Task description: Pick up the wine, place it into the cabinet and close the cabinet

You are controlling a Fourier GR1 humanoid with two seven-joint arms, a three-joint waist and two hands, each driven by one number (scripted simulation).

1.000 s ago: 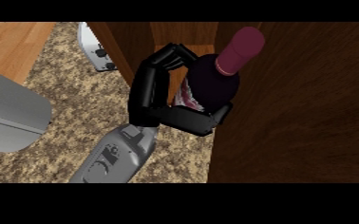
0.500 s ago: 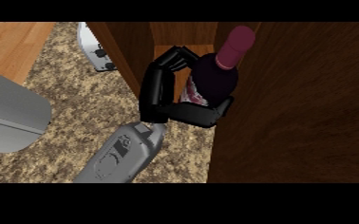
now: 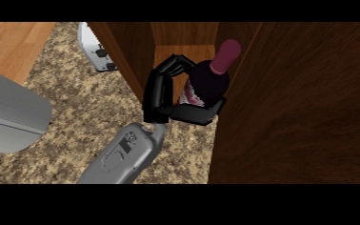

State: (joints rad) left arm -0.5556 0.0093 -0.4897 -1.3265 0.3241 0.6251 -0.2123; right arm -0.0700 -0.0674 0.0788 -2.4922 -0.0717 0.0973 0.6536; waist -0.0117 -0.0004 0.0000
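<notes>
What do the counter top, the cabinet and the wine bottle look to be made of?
Counter top: speckled tan and brown, likely granite or a similar stone. Cabinet: dark brown with streaky grain, probably stained wood, fairly matte. Wine bottle: near-black body, likely dark glass; its maroon cap could be foil or plastic, the view leaves that open.

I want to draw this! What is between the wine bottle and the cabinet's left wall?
Black fingers of the left hand, curled round the wine bottle, fill that gap, in the head view.
</notes>
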